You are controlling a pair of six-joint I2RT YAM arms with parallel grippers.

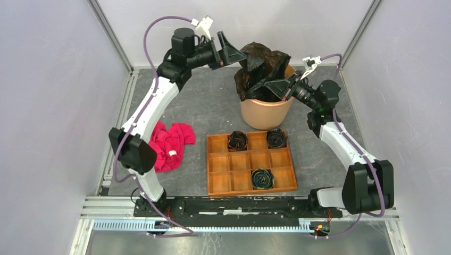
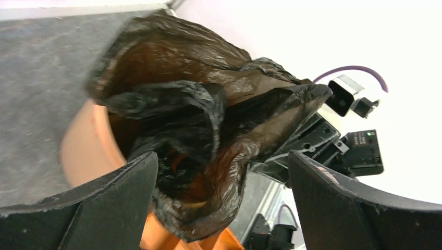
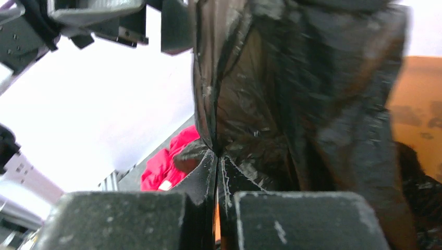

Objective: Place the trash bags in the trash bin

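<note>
Our right pincer is clamped on a fold of the trash bag, its fingers pressed together with only a sliver of film between them. From above, its tips are buried in plastic over the mouth of the trash bin. Our left pincer stands wide apart at the bin's far-left side. The bag's crumpled top lies between the fingers, though we cannot tell whether either one touches it. The bag hides the bin's inside and much of its rim, and we cannot make out the bag's own opening. Bunched, the bag rises roughly upright out of the bin, one flap spilling over the left rim. A red cloth lies on the desk, well left of the bin.
</note>
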